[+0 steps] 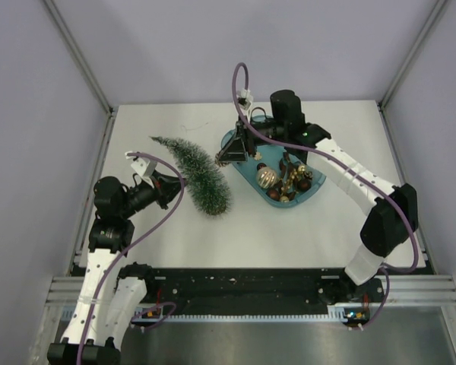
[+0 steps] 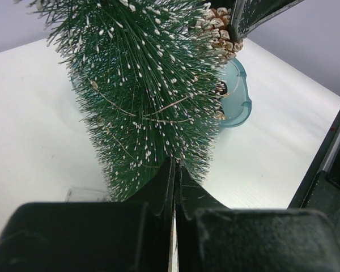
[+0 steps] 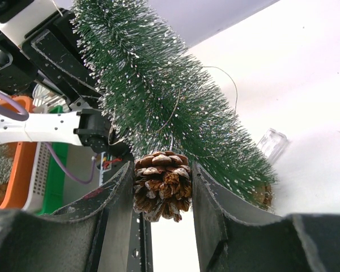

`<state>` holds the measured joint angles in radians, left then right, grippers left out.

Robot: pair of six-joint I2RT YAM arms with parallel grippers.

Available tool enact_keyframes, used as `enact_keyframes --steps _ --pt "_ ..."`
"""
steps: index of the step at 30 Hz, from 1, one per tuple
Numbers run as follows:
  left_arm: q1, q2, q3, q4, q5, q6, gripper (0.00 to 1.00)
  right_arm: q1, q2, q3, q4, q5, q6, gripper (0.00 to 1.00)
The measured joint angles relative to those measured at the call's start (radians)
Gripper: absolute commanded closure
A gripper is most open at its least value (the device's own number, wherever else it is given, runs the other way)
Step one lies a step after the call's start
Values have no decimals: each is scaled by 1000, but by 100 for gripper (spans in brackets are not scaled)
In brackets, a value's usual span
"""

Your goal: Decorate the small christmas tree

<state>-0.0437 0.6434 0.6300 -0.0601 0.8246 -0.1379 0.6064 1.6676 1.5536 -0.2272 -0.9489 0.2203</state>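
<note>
The small christmas tree (image 1: 194, 173) is held up above the white table by my left gripper, tip to the far left and wide end nearer me. Thin gold wires run across its bristles (image 2: 141, 85); its brown base shows at the wide end. My left gripper (image 1: 176, 185) is shut, its tips (image 2: 174, 165) gripping the bristles at the tree's wide part. My right gripper (image 1: 232, 156) is shut on a frosted brown pine cone (image 3: 162, 190) and holds it right beside the tree (image 3: 170, 107), over the left end of the teal tray (image 1: 245, 173). The cone also shows in the left wrist view (image 2: 218, 28).
The teal tray (image 2: 241, 99) right of the tree holds a gold ball (image 1: 267, 176) and several small brown and gold ornaments (image 1: 296, 179). A small clear plastic piece (image 3: 272, 140) lies on the table by the tree. Frame posts stand at the table's far corners.
</note>
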Motion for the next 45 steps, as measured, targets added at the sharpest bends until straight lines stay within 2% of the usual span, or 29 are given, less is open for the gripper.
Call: enact_keyframes --steps 16,29,35,45 --pt "0 0 0 0 33 -3 100 0 58 92 -53 32 -58 87" --pt "0 0 0 0 43 -19 100 0 74 -6 -72 106 -89 89" --pt "0 1 0 0 43 -26 100 0 8 -107 -52 106 -70 89" --pt "0 1 0 0 46 -42 100 11 -107 -119 41 62 -18 89"
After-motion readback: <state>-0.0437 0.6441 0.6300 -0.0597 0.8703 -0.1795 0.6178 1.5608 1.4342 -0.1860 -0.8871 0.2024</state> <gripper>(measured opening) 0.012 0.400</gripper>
